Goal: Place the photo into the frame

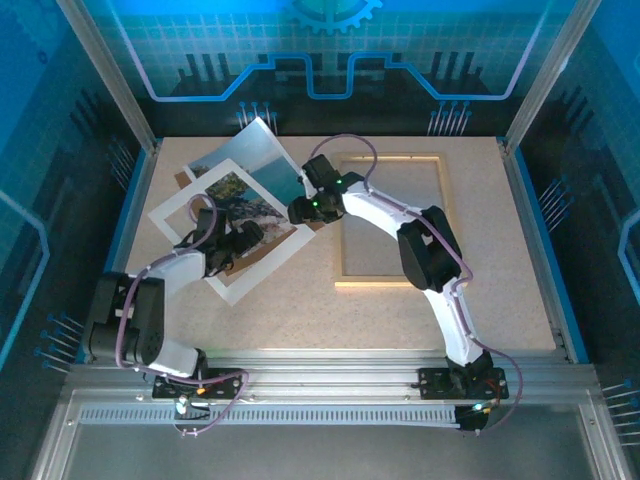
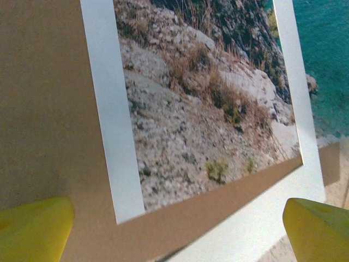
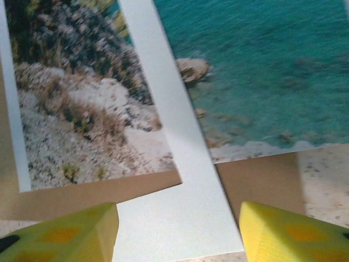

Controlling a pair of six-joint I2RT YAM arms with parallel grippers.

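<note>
Up close, the right gripper straddles the white mat corner, fingers part-way apart, seemingly gripping nothing. The photo lies skewed under that mat, on the brown backing board, left of the frame. The left gripper gapes wide above the mat.

A pale speckled desk sat inside blue-lit walls patterned with circuit lines, and aluminium rails edged its near side.

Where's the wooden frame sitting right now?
In the top view the frame lies flat on the table, right of centre, under the right arm, with the photo to its left.
</note>
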